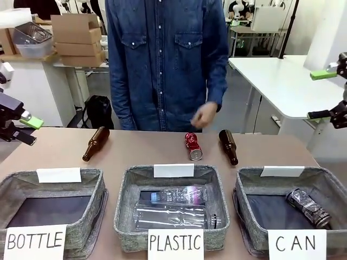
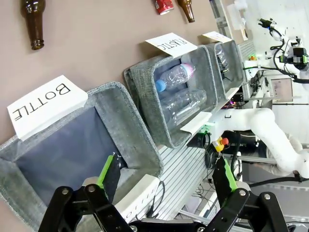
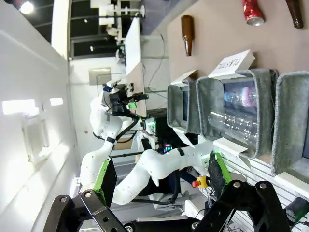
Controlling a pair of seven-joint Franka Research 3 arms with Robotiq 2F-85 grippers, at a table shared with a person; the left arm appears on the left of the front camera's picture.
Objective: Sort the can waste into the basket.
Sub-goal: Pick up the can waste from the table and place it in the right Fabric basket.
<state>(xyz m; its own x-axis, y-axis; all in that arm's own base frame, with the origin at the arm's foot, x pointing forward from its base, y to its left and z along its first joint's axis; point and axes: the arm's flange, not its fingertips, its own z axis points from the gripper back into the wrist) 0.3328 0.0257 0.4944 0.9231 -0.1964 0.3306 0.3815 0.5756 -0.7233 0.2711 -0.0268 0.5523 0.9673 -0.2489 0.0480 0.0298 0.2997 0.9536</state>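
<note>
From the front, we are seeing the red can (image 1: pixel 193 146) lying on its side on the table (image 1: pixel 146 157) between two brown bottles (image 1: pixel 96 143), a person's hand (image 1: pixel 205 115) hovering just above it, while the silver-grey can (image 1: pixel 308 208) is lying inside the CAN basket (image 1: pixel 249 184) at the right. The left gripper (image 1: pixel 27 130) and the right gripper (image 1: pixel 324 95) are hanging at the picture's edges, well apart from both cans, with fingers spread and holding nothing. On the left wrist, we are looking past parted fingers at the BOTTLE basket (image 2: pixel 120 96), with the PLASTIC basket (image 2: pixel 145 82) and its clear bottles (image 2: pixel 181 101) beyond, and the red can at the top edge. On the right wrist, the fingers are standing wide apart too. The red can is showing at the top, the CAN basket at the right edge.
</note>
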